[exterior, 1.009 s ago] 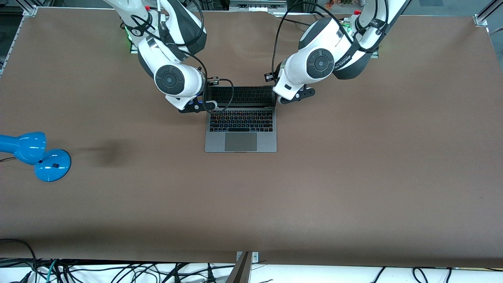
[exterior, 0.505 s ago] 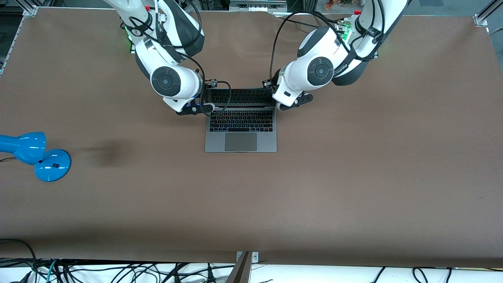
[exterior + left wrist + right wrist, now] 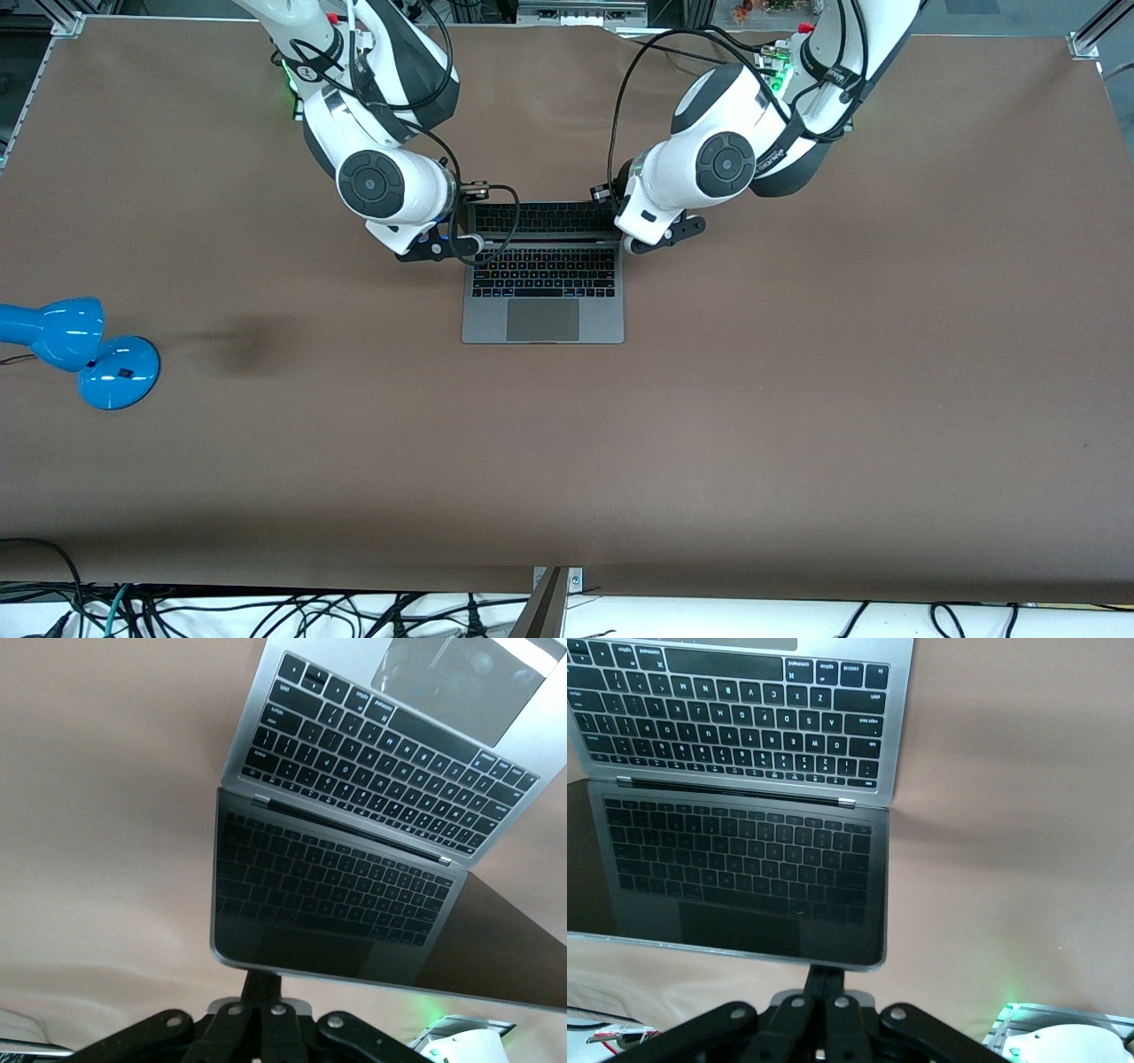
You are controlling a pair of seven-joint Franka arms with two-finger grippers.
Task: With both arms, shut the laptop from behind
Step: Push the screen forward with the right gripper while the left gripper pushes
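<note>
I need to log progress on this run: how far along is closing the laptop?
Done: both grippers sit at the lid's top edge, the left gripper and the right gripper each at a corner. In hand: the laptop lid tilts forward, keyboard reflected in the screen. Left: folding it flat.

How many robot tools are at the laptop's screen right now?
2. The left tool is at the top edge of the laptop screen, at the corner toward the left arm's end; the right tool is at the opposite top corner. None looks hidden.
</note>
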